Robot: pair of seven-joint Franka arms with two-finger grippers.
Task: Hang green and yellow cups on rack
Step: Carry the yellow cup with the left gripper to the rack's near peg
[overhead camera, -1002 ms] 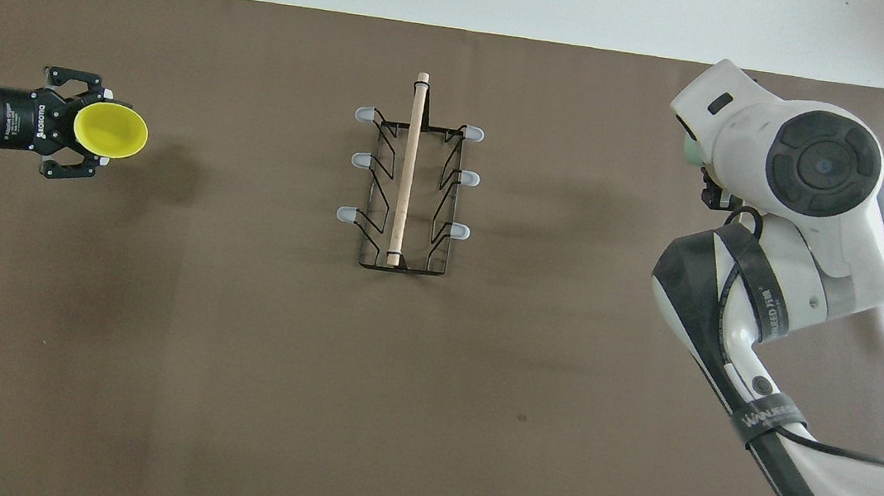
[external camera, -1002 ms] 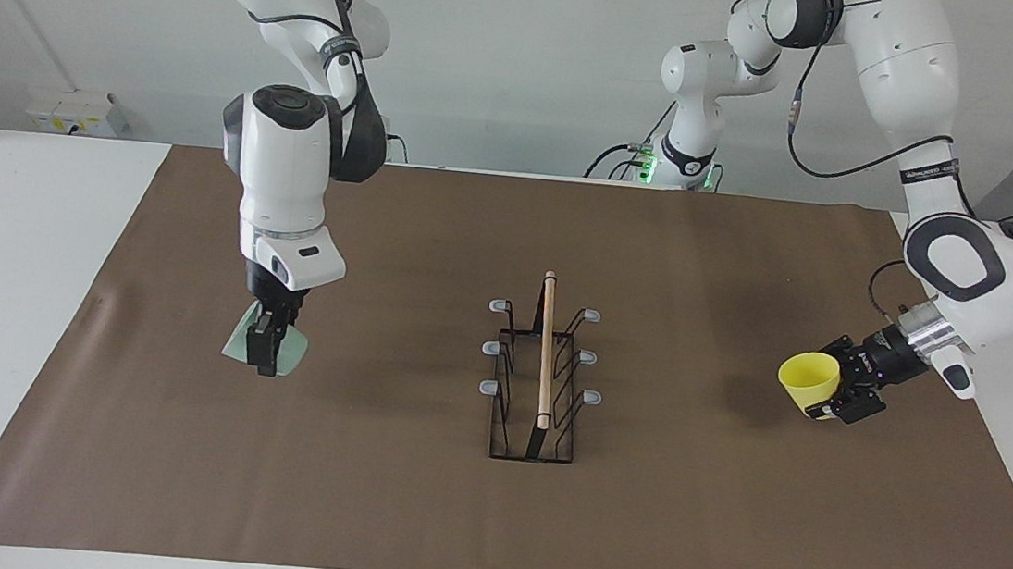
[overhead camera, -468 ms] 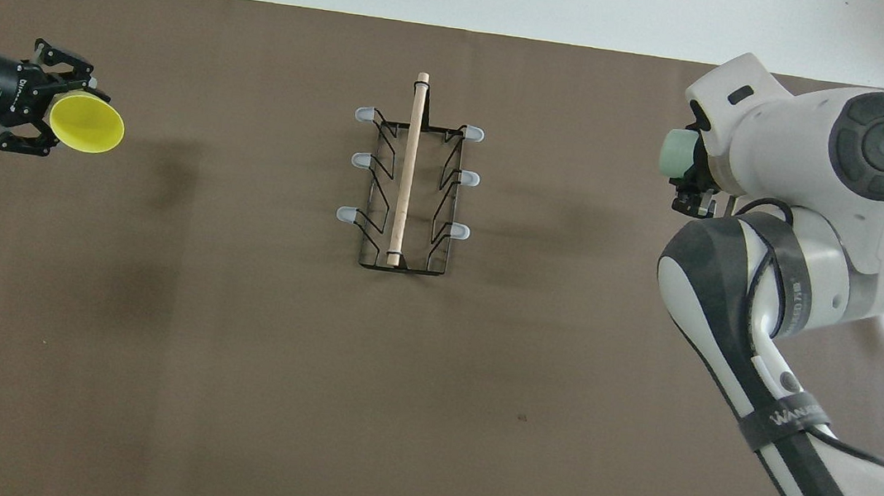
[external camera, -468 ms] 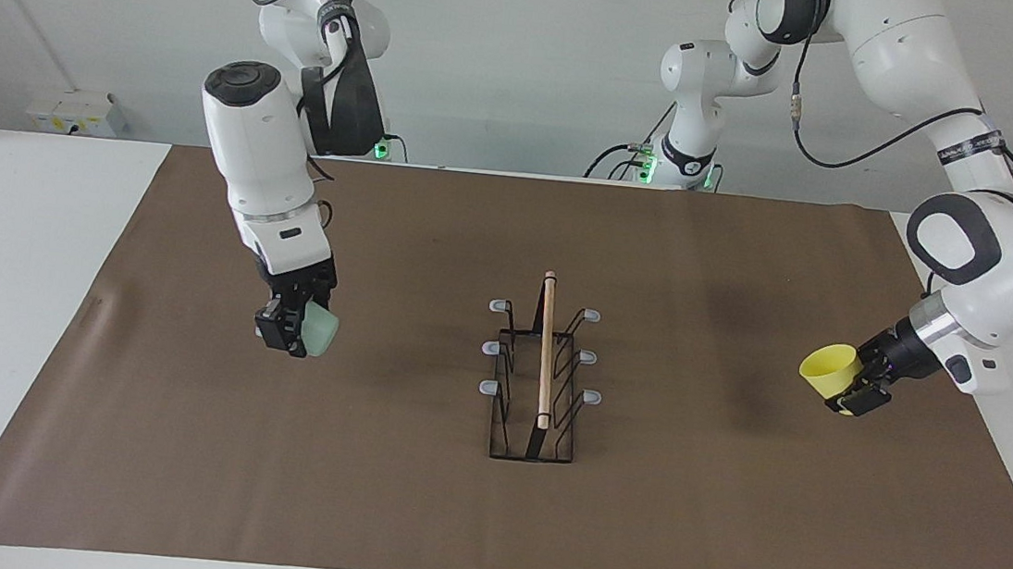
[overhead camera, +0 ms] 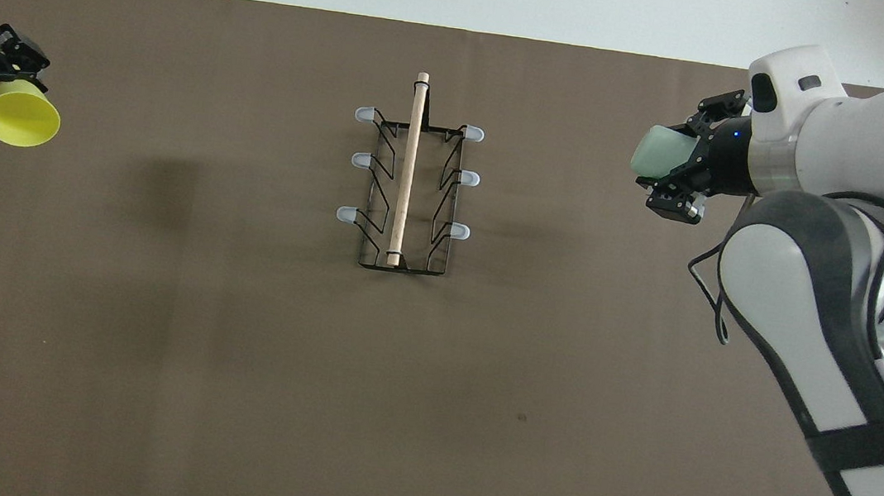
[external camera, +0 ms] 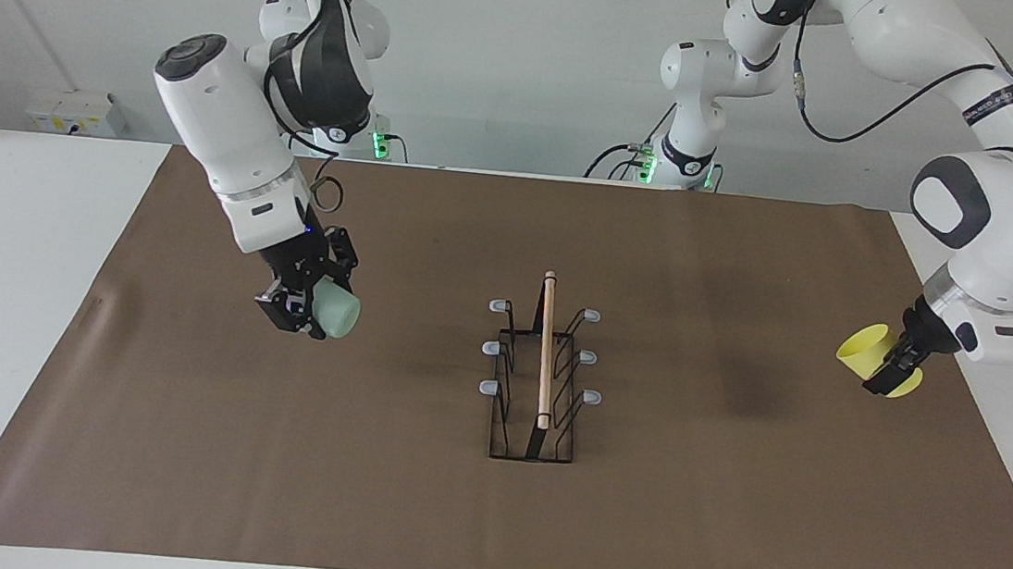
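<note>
rack (external camera: 539, 376) alone mid-mat (external camera: 356, 493); open mat both sides; all six prongs (external camera: 499, 305) bare.

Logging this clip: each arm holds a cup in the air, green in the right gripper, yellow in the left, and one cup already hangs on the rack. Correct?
Not quite. The rack is bare in the facing view: none of its prongs carries a cup. The right gripper does hold the green cup, and the left gripper the yellow cup, both in the air.

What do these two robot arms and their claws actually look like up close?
Both arms are glossy white, rounded shells with dark grey caps at the joints and black bands. Thin black cables loop along the outside of them. Green lights glow at the bases. The right claw and the left claw are black, skeletal metal, each on a silver wrist ring.
</note>
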